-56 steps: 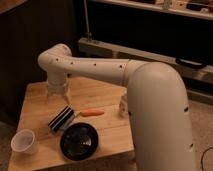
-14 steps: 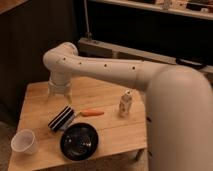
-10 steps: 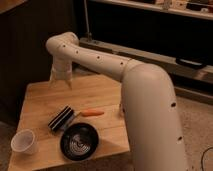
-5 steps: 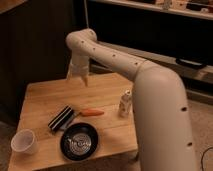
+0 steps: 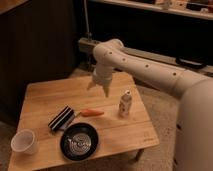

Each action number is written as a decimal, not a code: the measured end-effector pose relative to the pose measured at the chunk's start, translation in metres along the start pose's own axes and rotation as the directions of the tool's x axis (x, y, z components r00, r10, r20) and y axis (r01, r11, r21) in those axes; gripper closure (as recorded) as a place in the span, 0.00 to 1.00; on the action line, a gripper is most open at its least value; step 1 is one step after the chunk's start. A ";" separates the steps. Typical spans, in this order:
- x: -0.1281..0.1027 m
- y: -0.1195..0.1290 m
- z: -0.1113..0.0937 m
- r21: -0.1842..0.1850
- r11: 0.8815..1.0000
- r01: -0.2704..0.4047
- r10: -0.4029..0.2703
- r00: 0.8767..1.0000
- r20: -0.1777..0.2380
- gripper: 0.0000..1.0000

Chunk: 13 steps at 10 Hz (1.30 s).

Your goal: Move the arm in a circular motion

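The cream-white arm (image 5: 150,70) reaches in from the right edge, its thick segments dotted with small dark holes, and bends at a rounded elbow (image 5: 107,51) above the back of the wooden table (image 5: 45,95). The pale gripper (image 5: 98,89) points down from the elbow and hangs above the table's back middle. Its two fingers are spread apart with nothing between them. It is above and behind the orange carrot (image 5: 91,113) and to the left of the small white bottle (image 5: 125,103).
On the table are a black round plate (image 5: 79,141) at the front, a white cup (image 5: 24,141) at the front left and a black ribbed block (image 5: 61,118) left of the carrot. Dark cabinets and a shelf stand behind the table.
The elbow and gripper have swept rightward across the back of the table, from over its left side to its middle. The things on the table have not moved.
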State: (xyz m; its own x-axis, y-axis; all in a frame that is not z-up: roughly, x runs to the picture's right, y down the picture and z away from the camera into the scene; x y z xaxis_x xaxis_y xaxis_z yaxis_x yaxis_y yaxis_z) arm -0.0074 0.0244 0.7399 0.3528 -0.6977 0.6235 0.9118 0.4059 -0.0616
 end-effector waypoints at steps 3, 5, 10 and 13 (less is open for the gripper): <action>-0.044 0.071 -0.009 -0.019 0.994 -0.105 0.105 0.994 -0.007 0.34; -0.071 0.092 -0.012 -0.017 0.996 -0.085 0.085 0.996 0.005 0.34; -0.112 0.035 -0.003 0.017 0.994 0.103 -0.104 0.994 0.044 0.34; -0.127 -0.049 0.004 0.050 0.963 0.263 -0.265 0.963 0.043 0.34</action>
State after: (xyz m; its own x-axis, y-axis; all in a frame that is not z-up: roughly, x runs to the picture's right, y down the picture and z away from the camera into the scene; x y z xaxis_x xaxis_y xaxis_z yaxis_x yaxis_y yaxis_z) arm -0.0980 0.0958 0.6670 0.0890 -0.7545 0.6502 0.9608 0.2371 0.1437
